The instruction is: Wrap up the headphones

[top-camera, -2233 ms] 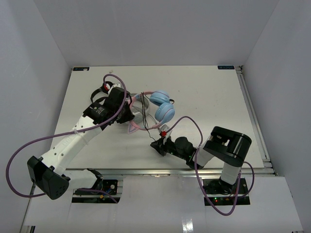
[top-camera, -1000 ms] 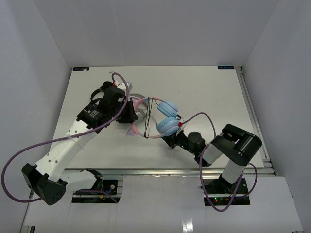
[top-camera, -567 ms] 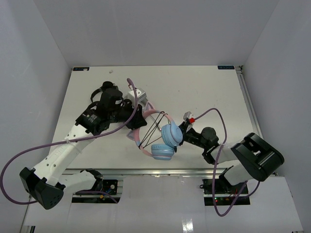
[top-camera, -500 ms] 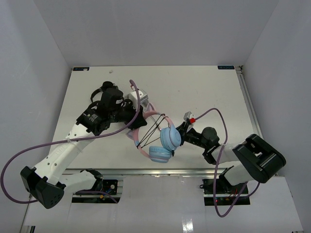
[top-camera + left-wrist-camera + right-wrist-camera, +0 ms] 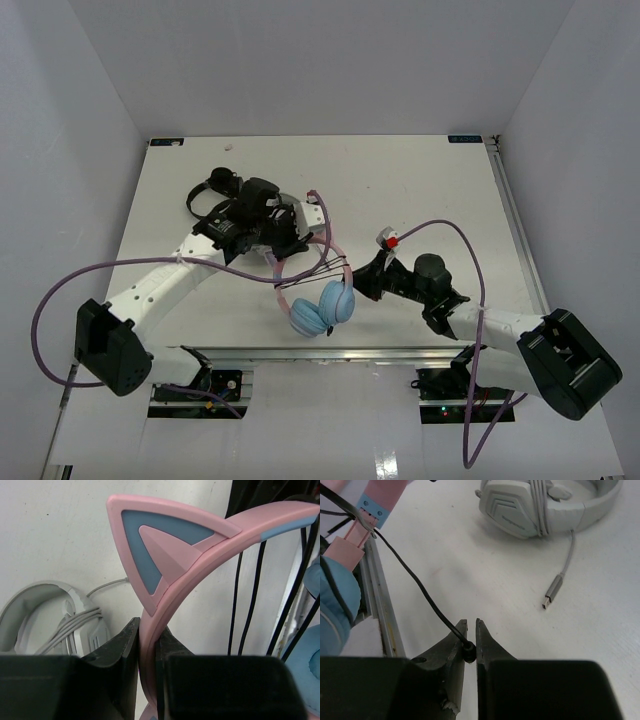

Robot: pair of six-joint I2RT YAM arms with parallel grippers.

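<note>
The pink headphones with cat ears and round light blue ear cups (image 5: 335,300) are in the middle of the white table (image 5: 430,180), close to its front edge. The left end effector (image 5: 148,630) holds them by the pink headband. Its two black fingers (image 5: 120,650) are pressed on the band from both sides, just under one pointy cat ear (image 5: 160,550). The ear is pink with a blue triangle inside. The two blue cups sit side by side at the low end of the band, toward the front of the table. I cannot tell if they touch the table.

The thin dark cable (image 5: 234,610) goes across the open loop of the headband in a few lines. One line runs off to the right end effector (image 5: 470,623). That one is almost closed — it pinches the little black end of the cable (image 5: 468,649) between its tips. The cable is pulled straight from there up to the pink band.

Grey-white headphones (image 5: 540,505) lie flat on the table, with their own pale cord wound around them — the cord's small metal plug (image 5: 553,591) lies loose nearby. Small black headphones (image 5: 208,190) lie farther back on the left, next to the left arm.
</note>
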